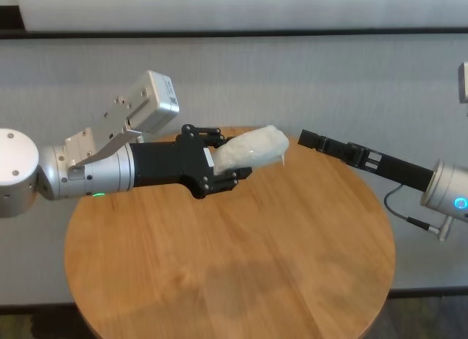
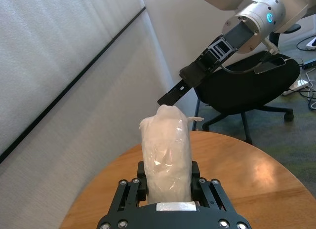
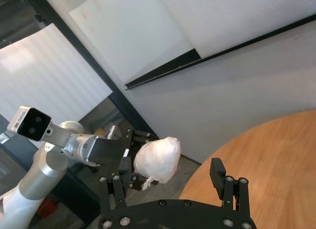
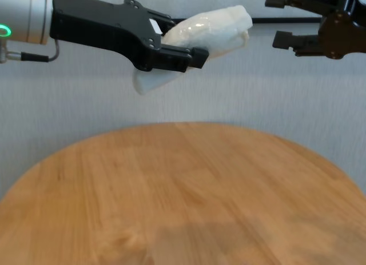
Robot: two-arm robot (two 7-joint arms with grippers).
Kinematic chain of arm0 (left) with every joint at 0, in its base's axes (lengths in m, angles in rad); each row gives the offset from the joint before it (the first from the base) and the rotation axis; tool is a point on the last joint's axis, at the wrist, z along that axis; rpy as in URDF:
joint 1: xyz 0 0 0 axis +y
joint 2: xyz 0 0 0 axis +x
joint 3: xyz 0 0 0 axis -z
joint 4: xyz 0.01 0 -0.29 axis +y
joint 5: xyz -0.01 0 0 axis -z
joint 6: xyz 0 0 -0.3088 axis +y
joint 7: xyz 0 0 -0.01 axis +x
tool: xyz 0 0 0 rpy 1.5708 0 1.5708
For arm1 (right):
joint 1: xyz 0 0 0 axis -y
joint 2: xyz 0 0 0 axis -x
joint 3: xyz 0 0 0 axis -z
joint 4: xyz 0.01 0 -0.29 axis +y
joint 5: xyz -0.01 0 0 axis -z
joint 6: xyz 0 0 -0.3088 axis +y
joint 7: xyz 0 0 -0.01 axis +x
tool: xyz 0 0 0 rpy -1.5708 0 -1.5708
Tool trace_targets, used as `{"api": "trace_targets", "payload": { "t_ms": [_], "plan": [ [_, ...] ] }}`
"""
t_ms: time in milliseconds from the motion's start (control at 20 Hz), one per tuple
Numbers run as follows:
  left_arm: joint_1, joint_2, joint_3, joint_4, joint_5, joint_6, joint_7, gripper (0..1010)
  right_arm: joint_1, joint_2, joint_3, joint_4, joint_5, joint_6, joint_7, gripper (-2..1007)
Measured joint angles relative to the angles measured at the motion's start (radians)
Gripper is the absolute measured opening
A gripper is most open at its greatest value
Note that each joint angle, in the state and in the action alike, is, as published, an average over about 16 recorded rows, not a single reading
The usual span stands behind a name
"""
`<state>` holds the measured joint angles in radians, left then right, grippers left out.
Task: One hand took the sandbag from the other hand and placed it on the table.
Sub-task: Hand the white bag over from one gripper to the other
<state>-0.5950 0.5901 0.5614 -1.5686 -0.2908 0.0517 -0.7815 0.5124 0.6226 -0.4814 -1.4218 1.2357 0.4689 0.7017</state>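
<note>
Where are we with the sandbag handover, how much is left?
Done: the left gripper is shut on the sandbag, raised above the table. In hand: the right gripper is open, facing the bag's free end but apart from it. Left: the take, the left release and placing it on the table.

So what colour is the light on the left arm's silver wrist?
Green light, clearest in the chest view.

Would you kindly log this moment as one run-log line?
left gripper: shut on sandbag, held above table | right gripper: open, facing sandbag, not touching | handover: pending
</note>
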Motion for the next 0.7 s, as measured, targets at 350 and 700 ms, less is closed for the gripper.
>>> {"api": "trace_targets", "payload": {
  "t_ms": [350, 700],
  "plan": [
    [0.0, 0.0, 0.0, 0.0, 0.0, 0.0, 0.0, 515, -0.01, 0.016, -0.013, -0.026, 0.012, -0.011, 0.009, 1001],
    [0.0, 0.0, 0.0, 0.0, 0.0, 0.0, 0.0, 515, -0.014, 0.024, -0.032, -0.044, 0.018, -0.02, 0.006, 1001]
  ]
}}
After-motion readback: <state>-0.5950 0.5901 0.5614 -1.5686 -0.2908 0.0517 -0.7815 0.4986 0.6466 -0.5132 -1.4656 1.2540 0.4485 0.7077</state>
